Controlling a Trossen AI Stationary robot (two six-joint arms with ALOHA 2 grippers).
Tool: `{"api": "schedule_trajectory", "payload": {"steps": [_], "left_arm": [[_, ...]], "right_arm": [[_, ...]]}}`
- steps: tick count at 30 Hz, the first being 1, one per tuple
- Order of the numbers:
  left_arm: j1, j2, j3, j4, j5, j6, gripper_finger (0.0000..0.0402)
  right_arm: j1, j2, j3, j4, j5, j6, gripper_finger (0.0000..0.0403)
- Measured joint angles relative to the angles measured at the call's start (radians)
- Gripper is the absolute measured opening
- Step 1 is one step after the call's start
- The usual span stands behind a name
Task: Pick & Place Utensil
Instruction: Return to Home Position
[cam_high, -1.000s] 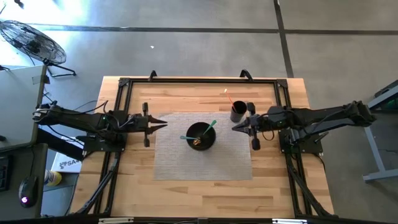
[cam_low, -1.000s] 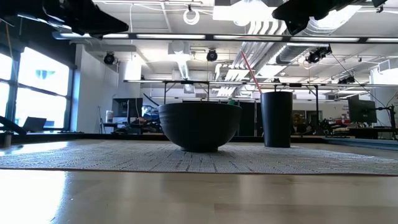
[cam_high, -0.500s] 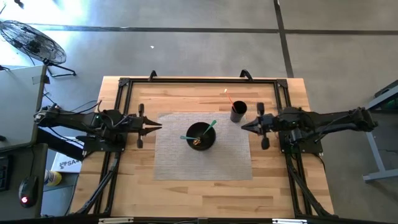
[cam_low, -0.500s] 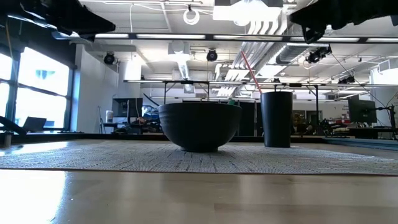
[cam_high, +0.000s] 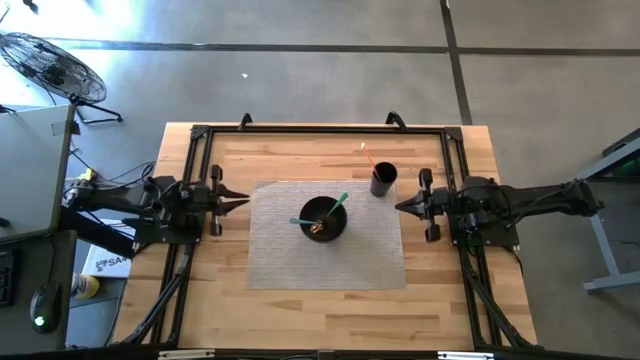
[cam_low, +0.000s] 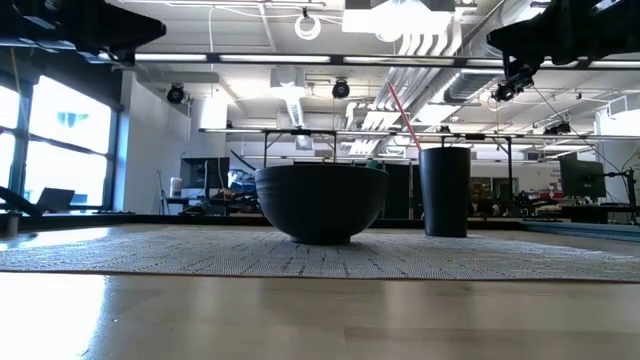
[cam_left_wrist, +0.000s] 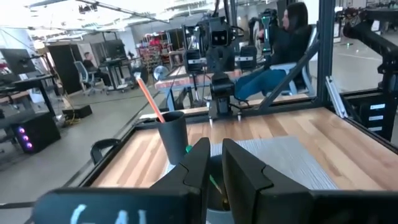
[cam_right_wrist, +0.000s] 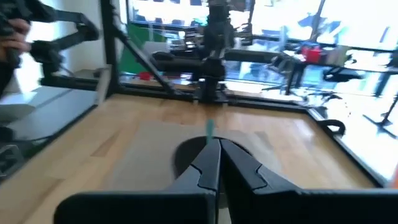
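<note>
The left gripper (cam_high: 243, 199) hangs above the wooden surface (cam_high: 300, 155), its tip at one edge of the gray mat (cam_high: 280, 262). In its wrist view the two fingers (cam_left_wrist: 239, 165) stand almost together with only a narrow slit between them, and nothing is held there. The right gripper (cam_high: 399, 207) faces it from the opposite edge of the mat, also raised. Its fingers (cam_right_wrist: 205, 163) are pressed together at the tips and are likewise empty. The black bowl (cam_high: 323, 218) sits on the mat between the two grippers, straight ahead of each and well apart from both, a little nearer the right one. Inside it, the green spoon (cam_high: 339, 204) leans with its handle over the rim on the side toward the right gripper. The blue fork (cam_high: 299, 221) pokes its handle out over the rim toward the left gripper. Something small and golden lies at the bowl's bottom, too small to make out. A black cup (cam_high: 383, 180) stands upright near the right gripper, off to one side of its tip at the mat's corner, with a pink straw (cam_high: 367, 155) slanting out of it. Beyond the surface, straight ahead of the left gripper and behind the right arm, a person (cam_left_wrist: 292, 34) sits in a chair.
</note>
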Motion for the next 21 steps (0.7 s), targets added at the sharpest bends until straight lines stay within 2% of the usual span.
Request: {"api": "schedule_trajectory", "payload": {"steps": [5, 13, 21], "left_arm": [[0.0, -0.043, -0.023, -0.001, -0.001, 0.0, 0.004], [0.0, -0.093, -0.024, -0.029, -0.003, 0.018, 0.004], [0.0, -0.1, -0.024, -0.058, 0.029, 0.026, 0.004]], "right_arm": [[0.0, -0.03, 0.016, -0.002, 0.06, -0.012, 0.0005], [0.0, -0.188, 0.005, -0.116, 0.054, -0.029, 0.0003], [0.0, -0.282, -0.152, -0.018, 0.045, 0.019, 0.0004]]}}
